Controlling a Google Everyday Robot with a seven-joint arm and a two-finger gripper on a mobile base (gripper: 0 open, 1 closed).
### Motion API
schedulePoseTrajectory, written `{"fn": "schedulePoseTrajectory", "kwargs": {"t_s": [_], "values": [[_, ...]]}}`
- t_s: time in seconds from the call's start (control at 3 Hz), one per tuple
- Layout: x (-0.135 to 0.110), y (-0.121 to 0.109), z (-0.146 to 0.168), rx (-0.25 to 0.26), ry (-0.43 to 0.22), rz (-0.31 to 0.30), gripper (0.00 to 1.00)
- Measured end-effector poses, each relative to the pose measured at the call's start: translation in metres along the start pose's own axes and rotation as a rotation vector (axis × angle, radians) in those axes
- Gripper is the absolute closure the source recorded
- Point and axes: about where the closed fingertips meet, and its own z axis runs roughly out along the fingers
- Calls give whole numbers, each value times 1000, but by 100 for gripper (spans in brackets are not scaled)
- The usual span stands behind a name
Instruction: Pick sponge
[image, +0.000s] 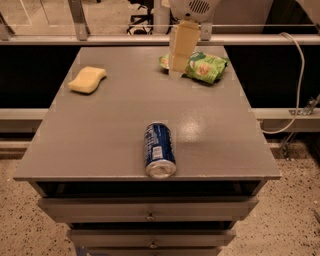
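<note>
The sponge (88, 79) is a small pale yellow soft block lying flat on the grey table (105, 145) at its back left. My gripper (180, 50) hangs from above at the back middle of the table, its flat pale yellow fingers pointing down. It is well to the right of the sponge and overlaps the left end of the green snack bag (202, 66) in the view. It holds nothing that I can see.
A blue can (159, 149) lies on its side near the table's front edge, its silver end facing forward. Drawers sit below the table top. A white cable (295, 90) hangs to the right of the table. A rail runs behind the table.
</note>
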Motion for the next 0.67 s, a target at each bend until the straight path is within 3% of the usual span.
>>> {"fn": "schedulePoseTrajectory", "kwargs": {"t_s": [0.33,0.67], "values": [[0,-3,1,2,-1,-6,0],[-5,-36,17,49,-68,14,0]]}}
